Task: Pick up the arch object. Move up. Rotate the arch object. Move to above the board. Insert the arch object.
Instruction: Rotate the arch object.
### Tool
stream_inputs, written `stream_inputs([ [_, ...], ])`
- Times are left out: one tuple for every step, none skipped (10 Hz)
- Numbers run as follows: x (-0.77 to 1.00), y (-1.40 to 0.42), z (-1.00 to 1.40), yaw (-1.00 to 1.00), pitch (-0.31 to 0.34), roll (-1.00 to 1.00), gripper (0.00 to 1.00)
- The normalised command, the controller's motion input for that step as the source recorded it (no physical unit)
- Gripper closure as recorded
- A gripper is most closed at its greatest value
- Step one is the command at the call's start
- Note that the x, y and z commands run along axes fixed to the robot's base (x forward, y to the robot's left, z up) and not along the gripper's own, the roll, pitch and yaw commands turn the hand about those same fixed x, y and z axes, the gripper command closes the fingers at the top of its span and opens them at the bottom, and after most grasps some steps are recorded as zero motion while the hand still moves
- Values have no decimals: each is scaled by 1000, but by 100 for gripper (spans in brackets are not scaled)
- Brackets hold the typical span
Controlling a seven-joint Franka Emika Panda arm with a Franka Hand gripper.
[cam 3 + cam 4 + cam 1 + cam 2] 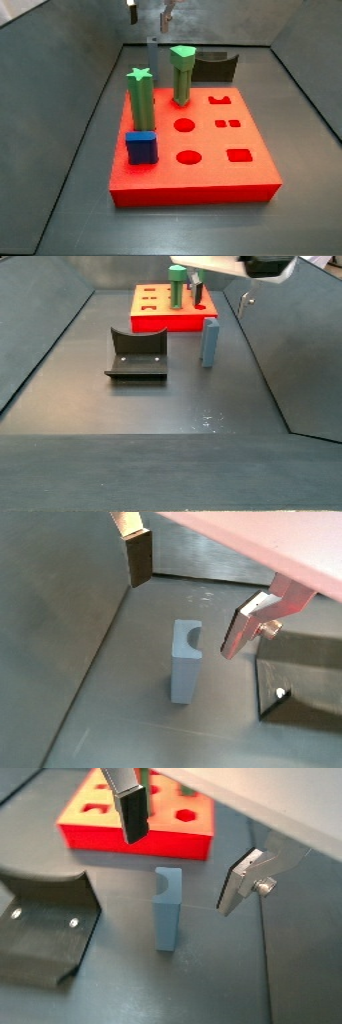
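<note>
One tall slate-blue arch peg (166,908) stands upright beside one red holed board (134,834); two green pegs (140,98). Gripper (181,846) above the peg, fingers (132,813) spread wide, holding nothing.

The arch object (210,342) stands upright on the floor beside the fixture (136,354), under the open claw (181,853).

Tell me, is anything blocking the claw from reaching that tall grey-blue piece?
Nothing visible. The gripper hangs open above the arch object, which stands upright on the floor beside the fixture.
</note>
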Motion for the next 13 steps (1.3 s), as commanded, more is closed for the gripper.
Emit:
stream_inputs([
  [43,23,-43,-1000,1,-2,0],
  [43,23,-43,-1000,1,-2,0],
  [43,23,-42,-1000,1,-2,0],
  [42,23,-42,-1000,1,-2,0],
  [42,23,-41,-1000,2,-3,0],
  [42,23,-41,-1000,2,-3,0],
  [42,23,-40,-1000,2,-3,0],
  [41,23,-40,-1000,2,-4,0],
  [41,23,-40,-1000,3,-4,0],
  [41,23,-40,-1000,3,-5,0],
  [41,23,-40,-1000,4,-7,0],
  [41,23,-40,-796,4,-7,0],
  [41,23,-40,-480,4,-7,0],
])
